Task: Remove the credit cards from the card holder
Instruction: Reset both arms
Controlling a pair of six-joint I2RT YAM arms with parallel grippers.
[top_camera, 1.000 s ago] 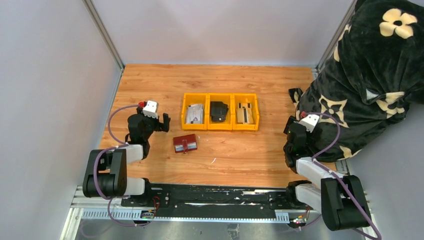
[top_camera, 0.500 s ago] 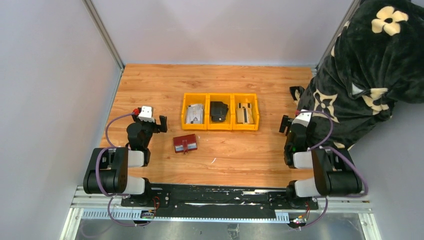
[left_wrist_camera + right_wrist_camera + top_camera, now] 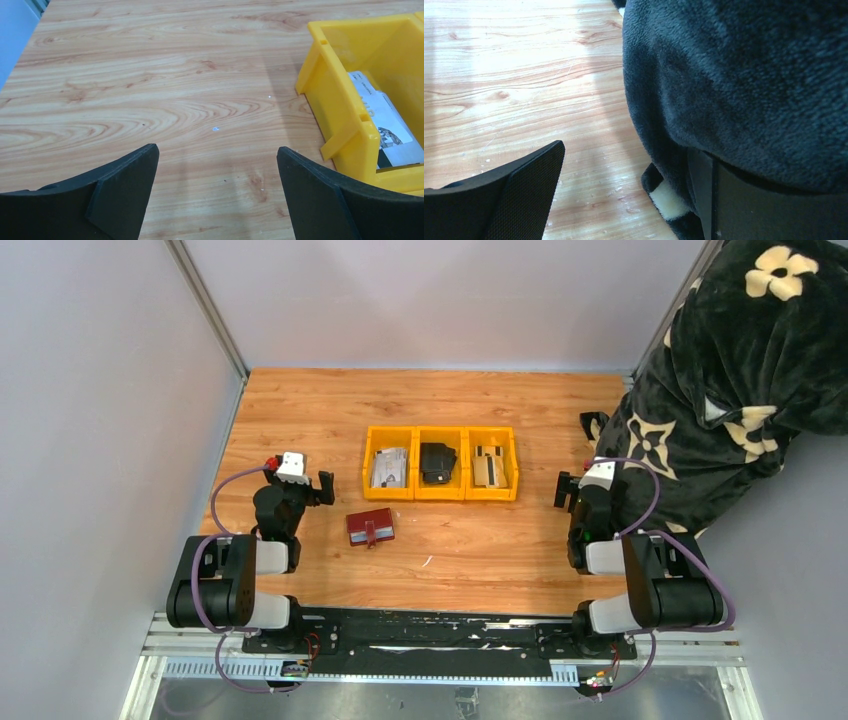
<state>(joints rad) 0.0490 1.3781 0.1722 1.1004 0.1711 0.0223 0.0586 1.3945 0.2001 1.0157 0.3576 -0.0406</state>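
Observation:
The maroon card holder (image 3: pixel 370 527) lies flat and closed on the wooden table, its strap tab facing the near edge. Grey-white cards (image 3: pixel 389 468) lie in the left yellow bin and show in the left wrist view (image 3: pixel 385 117). Tan cards (image 3: pixel 489 466) lie in the right bin. My left gripper (image 3: pixel 323 485) is open and empty, left of the bins and up-left of the holder; its fingers (image 3: pixel 125 190) frame bare wood around its midpoint (image 3: pixel 217 165). My right gripper (image 3: pixel 563 490) is open and empty at the table's right side (image 3: pixel 629 152), its right finger partly under dark fleece.
Three joined yellow bins (image 3: pixel 441 494) stand mid-table; the middle one holds a black wallet (image 3: pixel 437 462). A figure in a black fleece with cream flowers (image 3: pixel 720 390) leans over the right table edge, and its hem (image 3: pixel 734 85) drapes against my right gripper. The left bin's wall (image 3: pixel 340 115) is close to my left gripper.
Both arms have shifted a little. The left gripper moved slightly near and left; the right gripper moved left. The fleece figure shifted up and left. The holder has not moved.

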